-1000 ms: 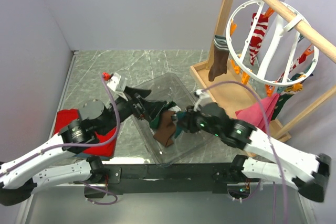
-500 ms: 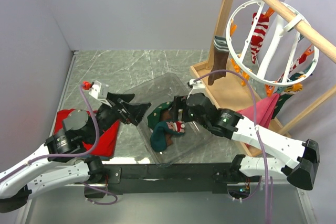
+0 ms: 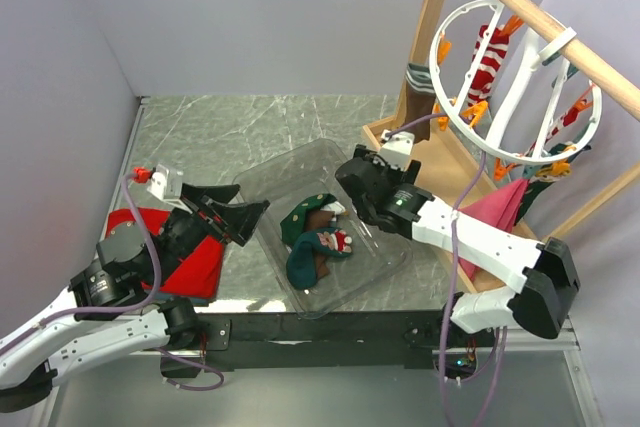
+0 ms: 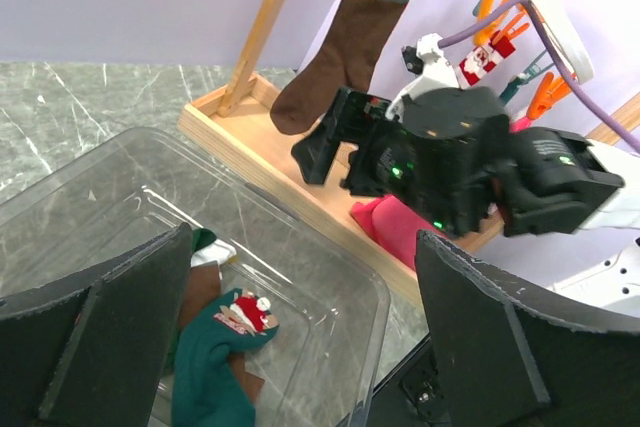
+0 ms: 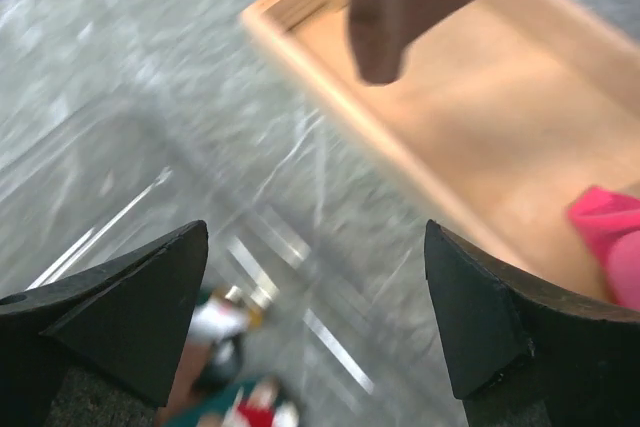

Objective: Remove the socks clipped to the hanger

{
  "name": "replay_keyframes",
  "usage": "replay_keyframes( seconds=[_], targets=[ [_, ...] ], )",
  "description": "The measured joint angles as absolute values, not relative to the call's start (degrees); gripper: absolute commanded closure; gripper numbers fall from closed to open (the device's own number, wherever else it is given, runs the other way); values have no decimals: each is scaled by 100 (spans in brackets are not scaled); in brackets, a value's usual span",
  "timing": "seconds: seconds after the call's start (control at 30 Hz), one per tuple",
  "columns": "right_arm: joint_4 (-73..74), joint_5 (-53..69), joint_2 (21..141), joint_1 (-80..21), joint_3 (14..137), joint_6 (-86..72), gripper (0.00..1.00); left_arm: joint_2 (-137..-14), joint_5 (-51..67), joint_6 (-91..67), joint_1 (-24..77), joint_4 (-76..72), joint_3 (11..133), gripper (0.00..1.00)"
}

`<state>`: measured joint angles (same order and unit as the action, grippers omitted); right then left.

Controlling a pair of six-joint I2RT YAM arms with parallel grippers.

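Observation:
The white ring hanger (image 3: 515, 87) hangs from the wooden rail at the right, with orange pegs on its rim. A red-and-white striped sock (image 3: 487, 67), a green-cuffed brown sock (image 4: 340, 57) and a pink sock (image 3: 495, 212) hang from it. Green socks (image 3: 305, 247) lie loose in the clear tray (image 3: 372, 269). My right gripper (image 3: 358, 169) is open and empty over the tray's far edge, below the brown sock's toe (image 5: 395, 17). At the tray's left side my left gripper (image 3: 238, 217) is open and empty, and its wrist view shows a teal sock (image 4: 215, 367).
The wooden frame's rail (image 3: 545, 22) and flat base (image 3: 440, 172) stand at the right, behind the right arm. A folded red cloth (image 3: 195, 265) lies under the left arm. Grey walls close in the marble table at the left and back.
My right gripper opened and left a green sock in the tray, then swung back towards the hanger. The left arm drew away to the left, still open.

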<state>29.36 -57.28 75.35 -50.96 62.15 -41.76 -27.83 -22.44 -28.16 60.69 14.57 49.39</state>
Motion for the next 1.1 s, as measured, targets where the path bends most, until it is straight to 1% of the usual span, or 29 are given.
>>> replay_keyframes(
  seconds=[0.2,0.33,0.4,0.47,0.63,0.7,0.73,0.9,1.0,1.1],
  targets=[
    [2338,-6438,7811,-4768,6049,-3962,7,-2746,-2233,-2836,6069,1487,4831,4],
    [2283,-6510,7970,-4775,6025,-3916,6,-2770,-2233,-2834,6069,1470,4716,4],
    [2241,-6340,7922,-4779,5927,-3859,5,-2842,-2231,-2836,6069,1448,4705,3],
    [2008,-5935,7741,-4801,5631,-3612,5,-2963,-2196,-2836,6069,1393,4705,3],
    [1531,-4141,6978,-4864,4622,-2993,3,-3400,-1944,-2877,6069,1107,4707,3],
    [1391,-3605,6733,-4880,4348,-2904,3,-3623,-1809,-2921,6069,1000,4753,3],
    [1330,-3343,6593,-4890,4198,-2882,0,-3739,-1741,-2930,6069,930,4792,4],
    [1162,-2300,5745,-4899,3647,-2724,0,-4316,-1398,-2961,6069,615,5081,4],
    [1157,-1817,5317,-4917,3540,-2720,0,-4681,-1245,-2915,6066,421,5325,3],
    [1162,-1406,4641,-4936,3284,-2840,1,-5221,-1004,-2779,5968,123,5723,3]
  ],
)
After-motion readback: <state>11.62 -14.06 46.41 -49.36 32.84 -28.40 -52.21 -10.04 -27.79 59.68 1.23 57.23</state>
